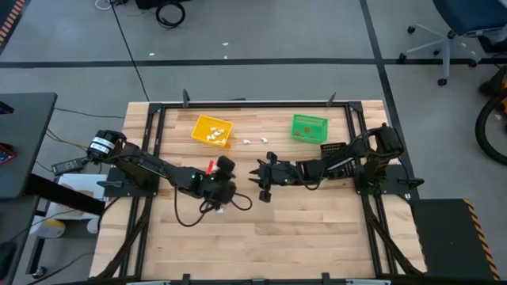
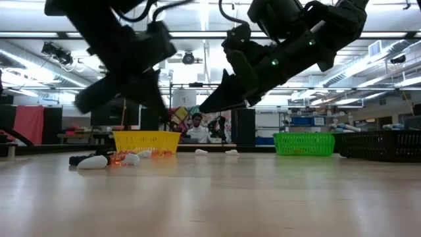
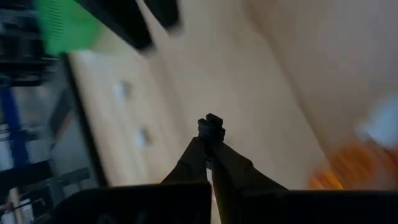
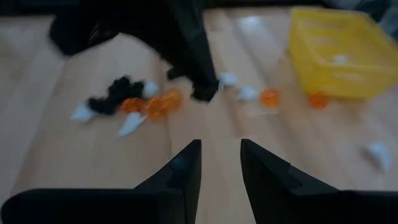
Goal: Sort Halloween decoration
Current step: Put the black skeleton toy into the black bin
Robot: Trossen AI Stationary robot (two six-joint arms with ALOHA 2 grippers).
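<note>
Halloween decoration (image 4: 134,106) lies scattered at the table's (image 1: 317,229) 9 o'clock, left tool (image 3: 211,127) clenched on 1 black trinket, right tool (image 4: 221,155) released.

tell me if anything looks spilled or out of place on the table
Yes. Small white, orange and black trinkets lie loose in a heap on the bare wood, and two white pieces sit stray between the yellow bin and the green bin. An orange piece lies just outside the yellow bin. Nothing looks damaged.
</note>
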